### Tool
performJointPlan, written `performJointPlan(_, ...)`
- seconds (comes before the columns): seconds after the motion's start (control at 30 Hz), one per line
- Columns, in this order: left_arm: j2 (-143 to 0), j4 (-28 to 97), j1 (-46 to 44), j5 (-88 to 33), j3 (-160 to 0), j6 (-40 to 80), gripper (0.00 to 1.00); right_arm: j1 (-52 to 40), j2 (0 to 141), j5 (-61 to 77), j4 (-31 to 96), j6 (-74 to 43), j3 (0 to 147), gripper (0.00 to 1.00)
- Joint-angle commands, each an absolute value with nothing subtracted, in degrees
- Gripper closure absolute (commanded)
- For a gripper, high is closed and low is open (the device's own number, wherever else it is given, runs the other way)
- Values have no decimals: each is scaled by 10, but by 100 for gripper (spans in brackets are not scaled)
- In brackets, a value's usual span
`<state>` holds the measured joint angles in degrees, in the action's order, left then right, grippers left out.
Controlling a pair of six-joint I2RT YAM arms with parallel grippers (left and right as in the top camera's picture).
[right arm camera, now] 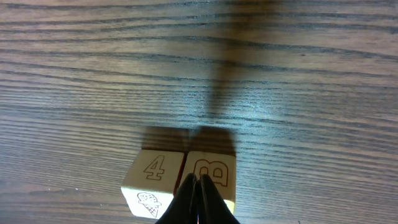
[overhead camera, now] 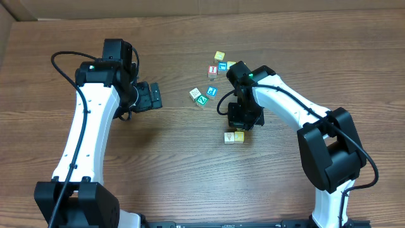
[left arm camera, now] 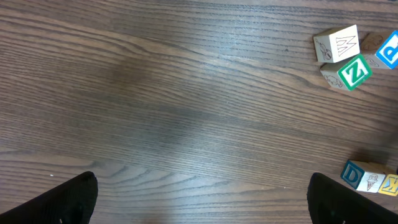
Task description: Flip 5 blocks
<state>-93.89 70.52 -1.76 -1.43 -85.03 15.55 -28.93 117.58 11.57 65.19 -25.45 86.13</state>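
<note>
Two cream blocks lie side by side below my right gripper (overhead camera: pixel 238 128): one marked "4" (right arm camera: pixel 155 169) (overhead camera: pixel 229 137), one marked "B" (right arm camera: pixel 216 169) (overhead camera: pixel 240 136). In the right wrist view my right gripper (right arm camera: pixel 198 182) is shut with nothing in it, its tips over the near edge of the "B" block by the seam between the two. A green "Z" block (overhead camera: pixel 202 99) (left arm camera: pixel 355 71), a whitish block (overhead camera: pixel 195 94) (left arm camera: pixel 337 45) and a blue "P" block (overhead camera: pixel 212 92) (left arm camera: pixel 390 50) cluster mid-table. My left gripper (overhead camera: pixel 154 96) (left arm camera: pixel 205 204) stands open over bare wood, left of that cluster.
A red-letter cube (overhead camera: pixel 212 71), a yellow cube (overhead camera: pixel 219 56) and a blue-letter cube (overhead camera: pixel 222 66) sit at the back, beside the right arm's wrist. The cream pair also shows at the left wrist view's lower right.
</note>
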Motion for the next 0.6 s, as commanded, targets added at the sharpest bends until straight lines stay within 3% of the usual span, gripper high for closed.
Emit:
performJointPlan(0.0,-944,704,-15,-11,-863,163,0,-292,1154,112,649,-255,858,96)
performJointPlan(0.57,-944,704,-15,-11,-863,163,0,-292,1154,106,644,-255,858,96)
